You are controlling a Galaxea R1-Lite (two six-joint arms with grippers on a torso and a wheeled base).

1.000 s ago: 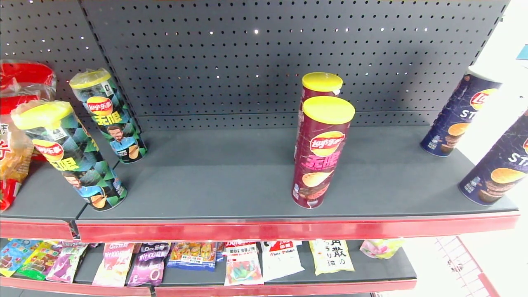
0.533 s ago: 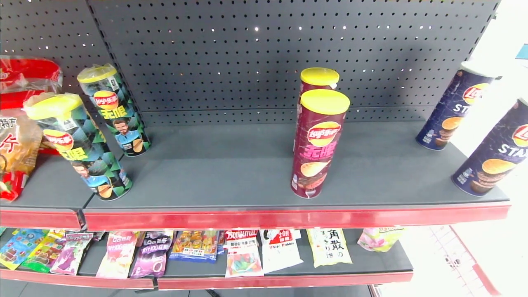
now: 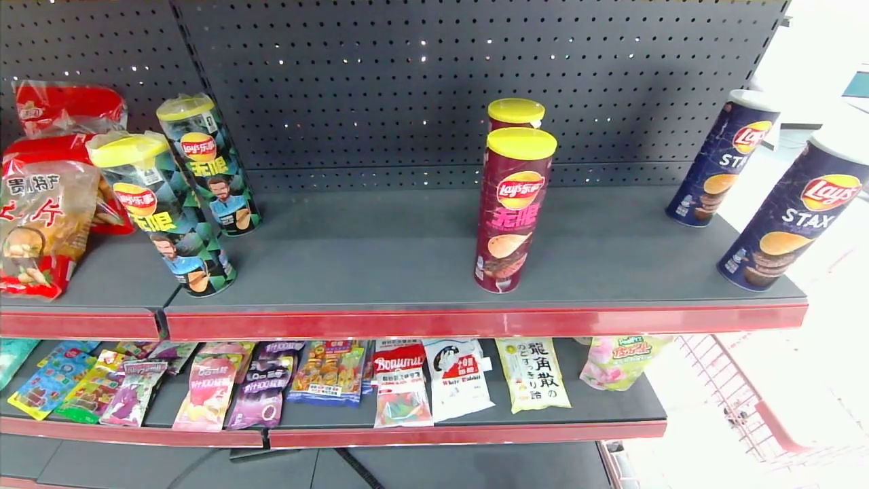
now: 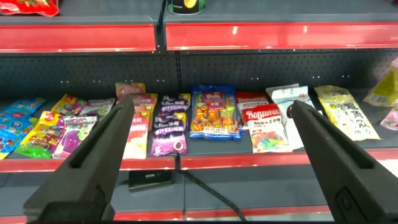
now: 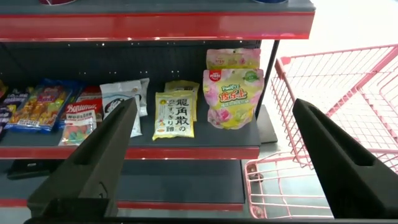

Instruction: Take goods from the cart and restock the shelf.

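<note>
Upper shelf [image 3: 380, 265]: dark grey deck, red front lip, pegboard [image 3: 380, 81] behind. Red bags [image 3: 47, 217] at far left, then two green cans [image 3: 170, 210]. Two maroon cans [image 3: 512, 210] stand one behind other, right of centre. Two blue cans [image 3: 791, 210] at right end. All cans upright. Wide bare deck between green and maroon cans, narrower between maroon and blue.

Lower shelf [image 3: 611, 407]: row of flat packets [image 3: 400, 387].

Pink wire cart [image 5: 336, 99] low at right, just past shelf end.

Your left hand [image 4: 212, 104]: fingers spread, holding nothing, facing lower shelf. Your right hand [image 5: 216, 102]: spread likewise, facing packets and cart.

Shop, red-edged snack shelves [image 3: 380, 251], pegboard back [image 3: 407, 81], pink cart [image 5: 339, 99]
</note>
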